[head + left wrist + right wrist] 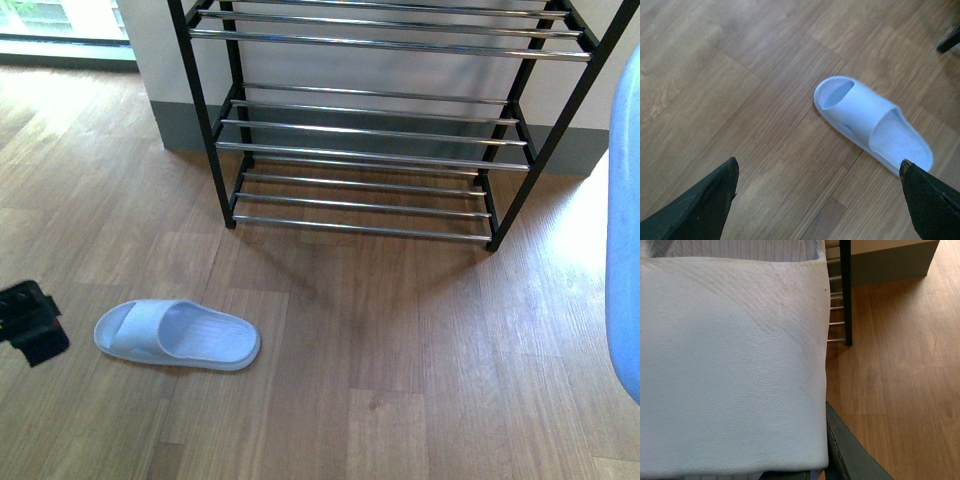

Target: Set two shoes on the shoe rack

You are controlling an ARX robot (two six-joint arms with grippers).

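Risk: held slide point(625, 230), seemingly clamped in my right gripper point(847, 457), may slip thru rack point(380, 157) bars if tilted; left gripper point(818, 161), jaws apart, hangs over floor slide point(860, 107).

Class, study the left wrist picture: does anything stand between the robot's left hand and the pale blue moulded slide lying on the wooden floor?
Nothing visible does. The left hand is open above the bare wooden floor, and the pale blue moulded slide lies ahead of its fingertips with only floorboards between them.
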